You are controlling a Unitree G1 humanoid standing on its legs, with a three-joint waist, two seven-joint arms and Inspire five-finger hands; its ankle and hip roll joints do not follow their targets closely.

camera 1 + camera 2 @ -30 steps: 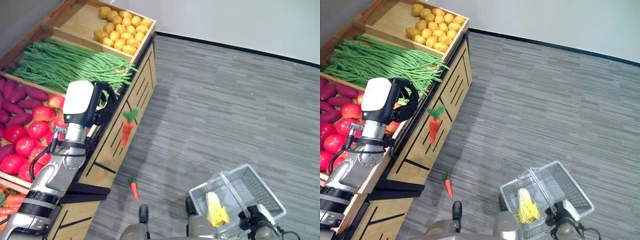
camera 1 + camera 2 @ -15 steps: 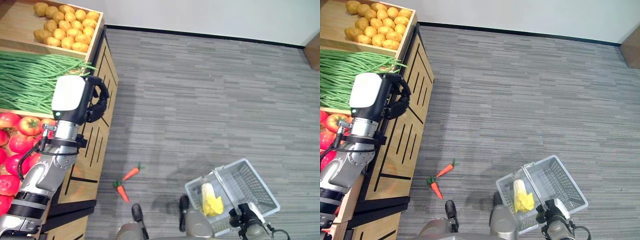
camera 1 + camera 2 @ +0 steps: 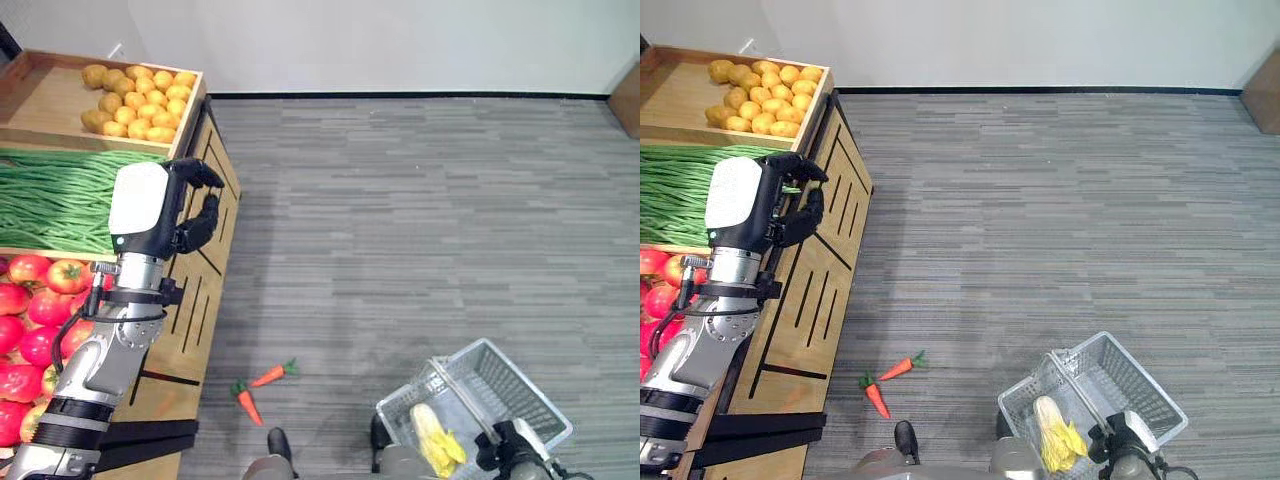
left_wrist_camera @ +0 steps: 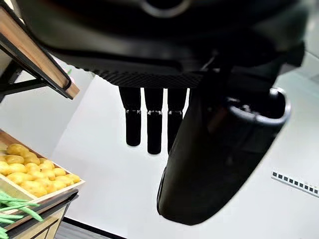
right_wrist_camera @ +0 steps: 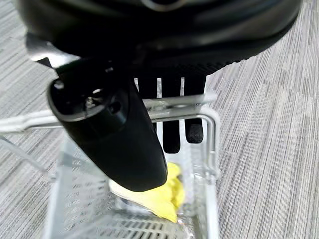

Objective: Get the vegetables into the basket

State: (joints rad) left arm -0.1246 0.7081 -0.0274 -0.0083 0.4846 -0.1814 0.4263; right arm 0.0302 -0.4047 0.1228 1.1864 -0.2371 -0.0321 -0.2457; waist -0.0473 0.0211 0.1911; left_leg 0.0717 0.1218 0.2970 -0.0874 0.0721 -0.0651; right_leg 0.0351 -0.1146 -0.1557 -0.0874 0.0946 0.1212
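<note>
Both carrots still on floor — basket now nearer.

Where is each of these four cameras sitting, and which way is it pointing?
Left eye view: on the head, looking down at the produce stand, two carrots on the floor, and the raised left hand.
Right eye view: beside it, same scene; the basket sits low right.
Left wrist view: along its hand's straight fingers toward the wall and potatoes.
Right wrist view: along the right hand, curled round the basket's handle.
Both wrist-side and eye views share the basket's yellow vegetable.
</note>
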